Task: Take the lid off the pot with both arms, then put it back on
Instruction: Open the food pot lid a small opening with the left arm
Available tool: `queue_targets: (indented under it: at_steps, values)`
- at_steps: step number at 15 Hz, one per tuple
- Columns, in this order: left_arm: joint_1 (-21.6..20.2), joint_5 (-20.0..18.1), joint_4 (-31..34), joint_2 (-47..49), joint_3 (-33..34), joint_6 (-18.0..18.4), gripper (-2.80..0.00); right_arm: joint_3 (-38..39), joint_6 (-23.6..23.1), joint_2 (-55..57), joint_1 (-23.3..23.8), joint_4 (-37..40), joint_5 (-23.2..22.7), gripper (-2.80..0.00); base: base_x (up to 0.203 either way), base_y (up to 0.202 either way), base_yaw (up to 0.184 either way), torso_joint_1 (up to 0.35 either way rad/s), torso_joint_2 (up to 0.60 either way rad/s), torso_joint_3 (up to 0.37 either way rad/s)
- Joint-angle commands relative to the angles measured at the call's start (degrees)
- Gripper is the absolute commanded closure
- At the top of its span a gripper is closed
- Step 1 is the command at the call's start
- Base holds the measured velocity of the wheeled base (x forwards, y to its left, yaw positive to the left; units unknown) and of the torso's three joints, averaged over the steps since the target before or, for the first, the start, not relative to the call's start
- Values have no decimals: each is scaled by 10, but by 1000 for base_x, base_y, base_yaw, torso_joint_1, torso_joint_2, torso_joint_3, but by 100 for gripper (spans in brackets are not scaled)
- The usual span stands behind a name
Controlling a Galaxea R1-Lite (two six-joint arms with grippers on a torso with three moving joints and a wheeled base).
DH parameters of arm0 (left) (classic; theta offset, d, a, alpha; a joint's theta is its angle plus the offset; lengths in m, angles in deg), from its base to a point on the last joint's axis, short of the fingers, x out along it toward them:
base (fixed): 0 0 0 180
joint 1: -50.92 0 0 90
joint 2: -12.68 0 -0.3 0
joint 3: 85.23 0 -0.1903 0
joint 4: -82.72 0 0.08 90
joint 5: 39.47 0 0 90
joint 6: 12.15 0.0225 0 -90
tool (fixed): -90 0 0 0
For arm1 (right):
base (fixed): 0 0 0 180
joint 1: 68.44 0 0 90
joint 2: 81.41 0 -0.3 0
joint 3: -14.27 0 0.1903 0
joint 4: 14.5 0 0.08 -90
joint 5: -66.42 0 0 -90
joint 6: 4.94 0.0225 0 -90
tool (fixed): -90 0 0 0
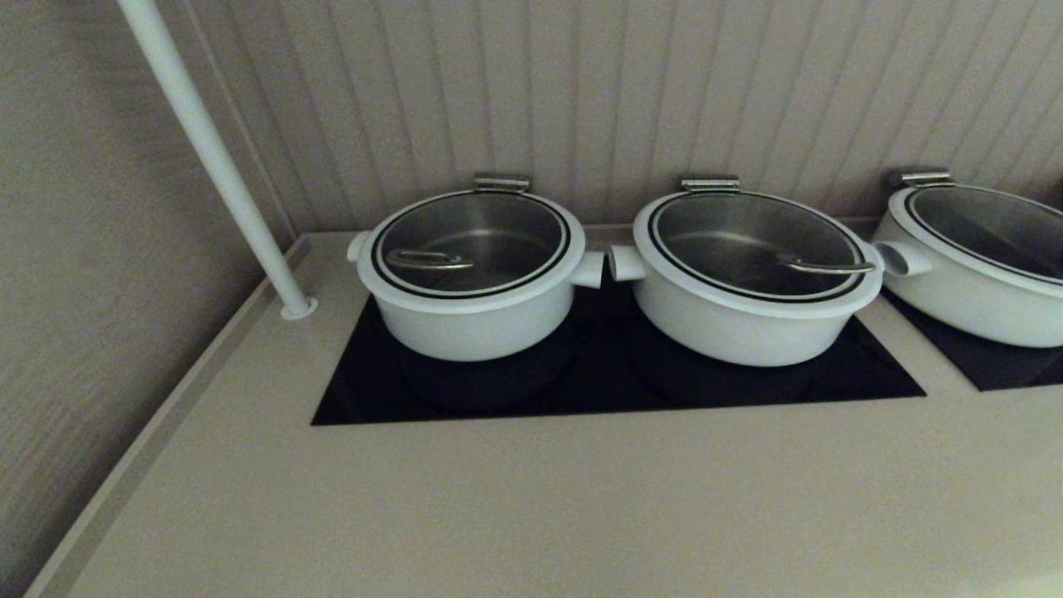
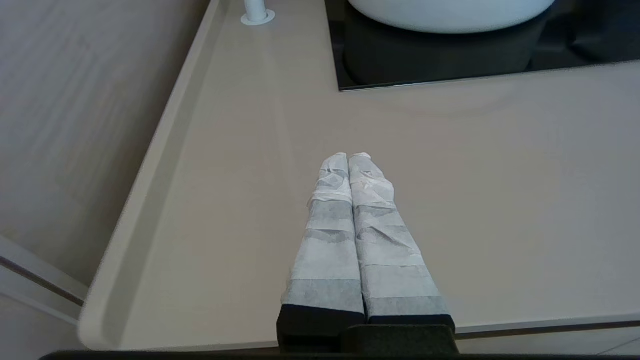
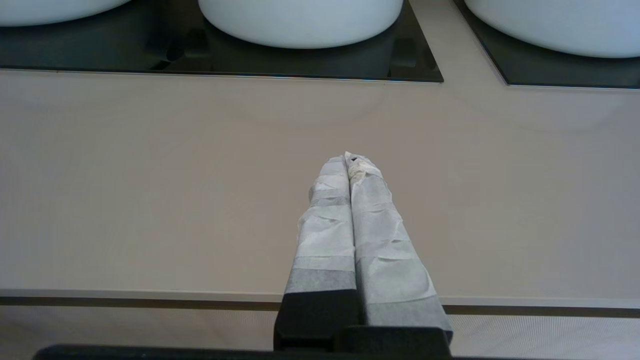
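From the head view, three white pots are sitting in a row on a beige counter (image 1: 531, 498) against a ribbed wall, and neither arm is showing. The pot (image 1: 473, 328) on the left is standing on a black glass cooktop (image 1: 598, 390) with the lid (image 1: 469, 241) lying flat on its rim, the looped steel handle (image 1: 428, 261) resting toward the lid's left side. A middle pot (image 1: 739, 332) is sharing the same cooktop just beside it, their stub handles nearly meeting. A right pot (image 1: 972, 307) is standing apart on a second dark panel, and both are wearing alike lids. A white pole (image 1: 208, 149) is slanting down to the counter's back left corner. In the left wrist view, the left gripper (image 2: 348, 156) is hovering over bare counter near its front edge, its tape-wrapped fingers (image 2: 325, 235) pressing together along their length and holding nothing, while the pot's (image 2: 450, 15) white underside is showing ahead, well apart from the fingertips, near the pole's base (image 2: 257, 15). In the right wrist view, the right gripper (image 3: 350, 159) is likewise hanging over the counter's front edge, its wrapped fingers (image 3: 385, 240) closing on each other with nothing between them, the middle pot (image 3: 300, 22) lying straight ahead and the right pot (image 3: 560, 25) off to one side.
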Motion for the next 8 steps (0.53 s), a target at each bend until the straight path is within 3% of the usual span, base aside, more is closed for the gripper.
queue_targets:
  at_steps: [1, 4, 8]
  values:
    - [0, -1, -1, 0, -3, 11, 0, 0, -1, 0, 0, 0, 0, 0, 0, 0, 0, 0, 0, 0]
    - [0, -20, 2, 0, -27, 10, 0, 0, -1, 0, 0, 0, 0, 0, 0, 0, 0, 0, 0, 0]
    - [0, -100, 13, 1, -66, 23, 0, 0, -1, 0, 0, 0, 0, 0, 0, 0, 0, 0, 0, 0]
